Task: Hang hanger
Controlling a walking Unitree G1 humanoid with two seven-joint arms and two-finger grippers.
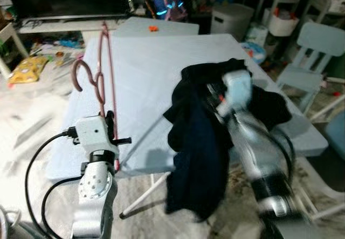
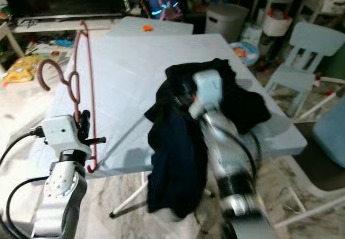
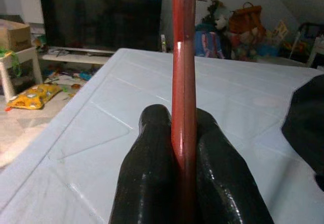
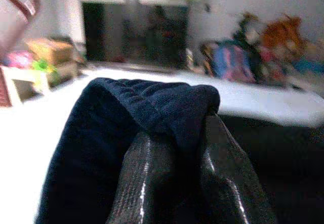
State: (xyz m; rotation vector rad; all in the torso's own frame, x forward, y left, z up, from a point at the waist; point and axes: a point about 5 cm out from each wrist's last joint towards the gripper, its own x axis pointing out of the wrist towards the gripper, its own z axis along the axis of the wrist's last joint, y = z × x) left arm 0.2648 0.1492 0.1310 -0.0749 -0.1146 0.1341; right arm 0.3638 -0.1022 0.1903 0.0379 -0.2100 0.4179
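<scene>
Both grippers are gripping: the left gripper (image 3: 183, 153) is pinching the red hanger (image 1: 107, 82) upright, the right gripper (image 4: 174, 148) is clamping the dark garment (image 1: 199, 152) beside it. Hanging is not yet done.

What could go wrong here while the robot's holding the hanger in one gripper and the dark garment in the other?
1. The left gripper pinches only one thin rod of the red hanger, so the hanger could twist or slip.
2. The right gripper holds just a fold of the dark garment; much of it hangs past the edge of the table and may drag loose or bunch up instead of sliding onto the hanger.
</scene>
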